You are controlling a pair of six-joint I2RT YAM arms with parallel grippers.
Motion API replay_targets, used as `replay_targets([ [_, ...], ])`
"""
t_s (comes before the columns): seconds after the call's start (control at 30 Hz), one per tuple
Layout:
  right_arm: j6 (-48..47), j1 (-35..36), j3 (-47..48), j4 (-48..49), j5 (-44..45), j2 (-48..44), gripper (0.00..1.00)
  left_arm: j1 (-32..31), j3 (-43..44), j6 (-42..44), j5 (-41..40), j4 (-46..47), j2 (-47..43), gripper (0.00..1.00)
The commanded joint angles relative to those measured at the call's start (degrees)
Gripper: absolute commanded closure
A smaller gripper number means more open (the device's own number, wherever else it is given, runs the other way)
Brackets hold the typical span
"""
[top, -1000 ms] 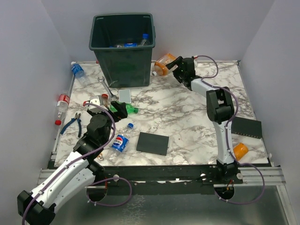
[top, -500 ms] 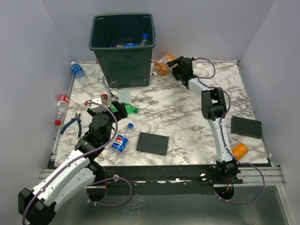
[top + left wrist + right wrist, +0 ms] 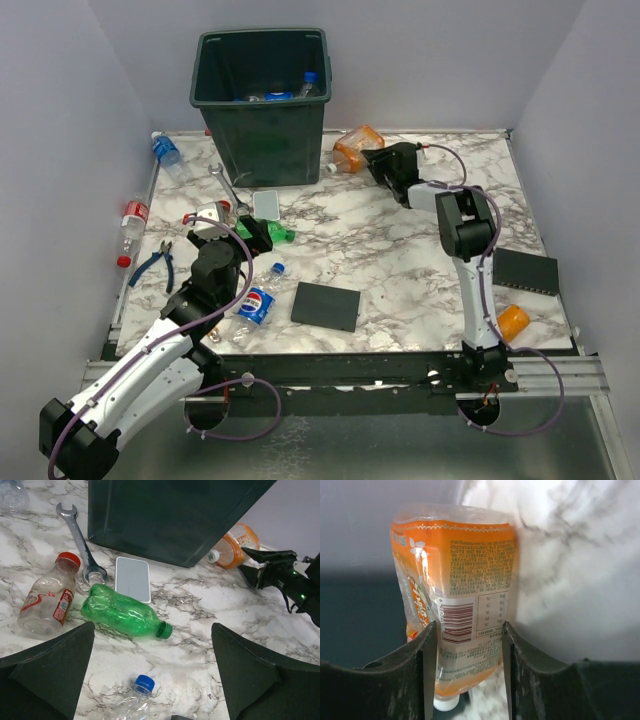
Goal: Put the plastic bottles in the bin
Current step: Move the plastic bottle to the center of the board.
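Clamping: right gripper on orange bottle | left gripper wide open

Beside the dark green bin (bottles inside) lies an orange-labelled bottle.

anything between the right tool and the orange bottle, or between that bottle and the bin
Nothing visible. The right tool has a finger on either side of the orange bottle, pressed against it. The bin stands right beside the bottle, so only the bin's own tall wall has to be cleared.
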Motion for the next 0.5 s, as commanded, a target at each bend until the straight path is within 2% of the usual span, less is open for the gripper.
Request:
replay_targets([
  [0.0,2.5,-0.3,-17.0,5.5,1.4,-10.7,0.72,-0.1,0.4,-0.3,0.2,0.1,-0.5,0.01],
  [0.2,5.1,1.0,-45.4,13.2,4.2,-31.0,0.72,-0.1,0.6,-2.3,2.9,0.2,-0.6,0.01],
  [0.37,7.4,5.1,-65.2,13.1,8.4,-46.5,0.73,-0.1,0.5,-4.7,5.5,0.2,-0.1,0.01],
  [0.47,9.4,7.5,-73.3,11.5,11.0,-53.4,0.73,-0.2,0.8,-6.5,7.9,0.3,1.1,0.01],
])
